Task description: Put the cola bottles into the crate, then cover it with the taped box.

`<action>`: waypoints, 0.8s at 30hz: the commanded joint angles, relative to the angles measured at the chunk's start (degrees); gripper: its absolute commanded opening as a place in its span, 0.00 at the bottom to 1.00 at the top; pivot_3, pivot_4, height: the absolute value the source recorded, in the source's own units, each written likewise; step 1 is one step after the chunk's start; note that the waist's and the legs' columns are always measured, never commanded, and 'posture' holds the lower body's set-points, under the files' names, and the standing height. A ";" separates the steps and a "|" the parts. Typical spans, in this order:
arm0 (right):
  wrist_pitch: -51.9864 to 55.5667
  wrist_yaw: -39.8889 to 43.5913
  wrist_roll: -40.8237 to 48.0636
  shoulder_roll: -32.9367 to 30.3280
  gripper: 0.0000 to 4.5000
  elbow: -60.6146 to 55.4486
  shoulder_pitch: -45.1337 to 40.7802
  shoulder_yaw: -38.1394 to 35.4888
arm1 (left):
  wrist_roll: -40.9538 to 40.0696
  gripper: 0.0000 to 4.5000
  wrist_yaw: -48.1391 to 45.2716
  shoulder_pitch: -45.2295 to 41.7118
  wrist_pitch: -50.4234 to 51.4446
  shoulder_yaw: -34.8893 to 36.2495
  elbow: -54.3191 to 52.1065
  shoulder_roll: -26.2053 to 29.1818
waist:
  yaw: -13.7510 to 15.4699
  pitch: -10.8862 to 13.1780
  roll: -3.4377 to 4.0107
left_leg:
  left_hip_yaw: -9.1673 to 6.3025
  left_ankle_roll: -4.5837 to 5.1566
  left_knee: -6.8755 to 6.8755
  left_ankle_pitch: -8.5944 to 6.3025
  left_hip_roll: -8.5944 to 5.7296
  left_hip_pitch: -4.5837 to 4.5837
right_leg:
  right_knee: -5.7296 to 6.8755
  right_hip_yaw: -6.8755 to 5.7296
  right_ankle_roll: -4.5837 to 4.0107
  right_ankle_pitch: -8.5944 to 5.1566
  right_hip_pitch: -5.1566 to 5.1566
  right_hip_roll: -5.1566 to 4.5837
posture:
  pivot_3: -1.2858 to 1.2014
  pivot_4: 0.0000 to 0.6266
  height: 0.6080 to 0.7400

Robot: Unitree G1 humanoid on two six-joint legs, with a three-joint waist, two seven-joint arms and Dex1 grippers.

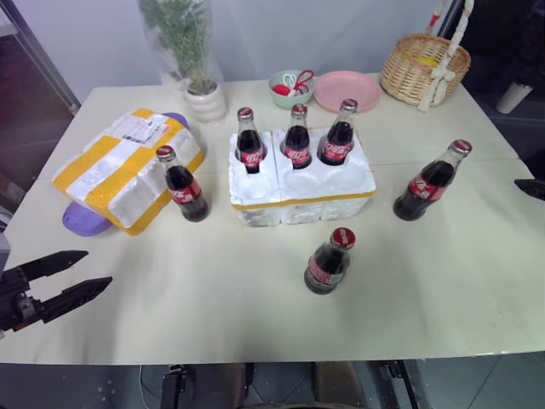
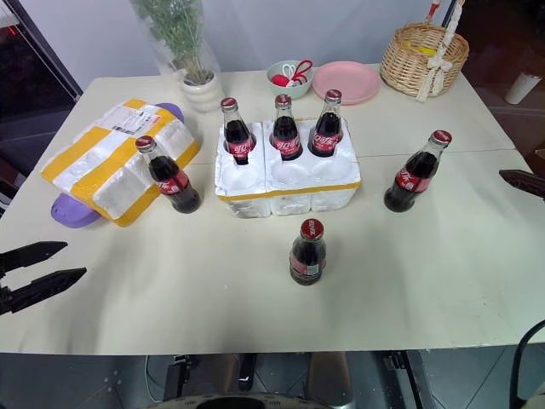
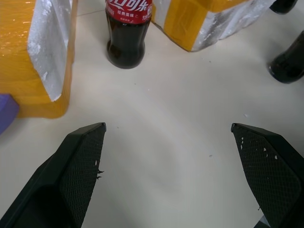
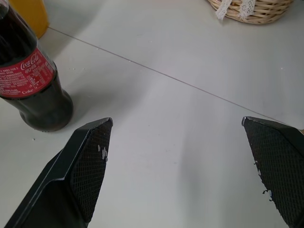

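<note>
Right wrist view: the cola bottle [image 4: 32, 80] close by carries a red label reading "Coca-Cola" in white script, fine print beneath too small to read. Left wrist view: another bottle [image 3: 126, 31] shows white Chinese lettering on red.

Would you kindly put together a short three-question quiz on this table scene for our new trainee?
1. How many cola bottles stand in the crate, and how many on the table?
2. True or false: the taped box already covers the crate.
3. Which bottle lies nearest the right gripper: A the one beside the taped box, B the one in front of the crate, C the one right of the crate?

Key
1. Three in the back wells; three on the table.
2. False: it lies left of the crate, partly on a purple thing.
3. C. Both grippers are open, the left gripper too.
</note>
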 commanded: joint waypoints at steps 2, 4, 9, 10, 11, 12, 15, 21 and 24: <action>-0.54 -0.19 0.41 -0.78 1.00 -0.67 -0.59 -0.90 | 3.05 0.98 0.86 -0.63 -3.18 -0.63 -0.21 0.19 | -0.01 0.00 0.00 | 0.00 0.00 0.00 0.00 0.00 0.00 | 0.00 0.00 0.00 0.00 -0.01 0.00 | 0.52 0.24 0.98; -0.60 -0.21 0.53 -0.79 1.00 -0.70 -0.40 -1.04 | 3.28 0.98 1.44 -0.97 -3.25 -0.90 0.06 -0.09 | -0.05 0.00 0.00 | 0.01 0.00 0.00 0.00 0.00 0.00 | 0.00 0.01 0.01 0.00 -0.01 0.00 | 0.52 0.24 0.98; -0.78 -0.27 1.04 -0.61 1.00 -0.85 0.82 -1.57 | 3.45 0.98 2.66 -2.12 -2.62 -1.86 0.84 0.09 | -0.02 0.00 0.00 | 0.02 0.00 0.00 0.00 0.00 0.01 | 0.01 0.01 0.01 0.01 0.00 0.00 | 0.52 0.24 0.98; -0.78 -0.21 1.15 -0.55 1.00 -0.95 1.12 -1.67 | 3.54 0.98 2.62 -2.17 -2.68 -2.01 0.91 0.13 | -0.03 0.00 0.00 | 0.02 0.00 0.00 0.00 0.00 0.01 | 0.01 0.01 0.01 0.01 0.00 0.00 | 0.52 0.24 0.98; -0.76 -0.22 1.20 -0.49 1.00 -1.02 1.23 -1.70 | 3.64 0.98 2.66 -2.31 -2.72 -2.22 1.02 0.26 | -0.03 0.00 0.00 | 0.03 0.00 0.00 0.00 0.00 0.01 | 0.01 0.02 0.01 0.01 0.00 0.00 | 0.52 0.24 0.98; -0.70 -0.24 1.24 -0.46 1.00 -1.08 1.34 -1.74 | 3.78 0.98 2.76 -2.45 -2.85 -2.37 1.15 0.31 | -0.03 0.00 0.00 | 0.03 0.00 0.00 0.00 0.00 0.01 | 0.01 0.02 0.02 0.01 0.00 0.00 | 0.52 0.24 0.98; 0.20 -0.03 1.48 -0.44 1.00 -1.16 1.45 -1.88 | 3.49 0.98 3.11 -3.14 -2.56 -2.48 1.57 0.35 | -0.05 -0.01 0.01 | 0.03 0.00 0.00 0.00 0.00 0.02 | 0.03 0.02 0.02 0.01 0.00 0.00 | 0.52 0.24 0.98; 1.45 0.92 2.09 -0.62 1.00 -1.69 1.82 -2.05 | 2.91 0.98 2.74 -3.60 -1.68 -2.43 1.96 0.66 | -0.04 -0.01 0.01 | 0.03 0.00 0.00 0.00 0.00 0.03 | 0.03 0.03 0.02 0.02 0.00 0.01 | 0.52 0.24 0.98; -0.03 -1.09 1.70 -0.45 1.00 -1.86 2.08 -2.07 | 3.15 0.98 2.75 -4.03 -1.82 -2.64 2.03 0.69 | -0.04 -0.01 0.01 | 0.03 0.00 0.00 0.00 0.00 0.03 | 0.03 0.03 0.03 0.02 0.00 0.01 | 0.52 0.24 0.98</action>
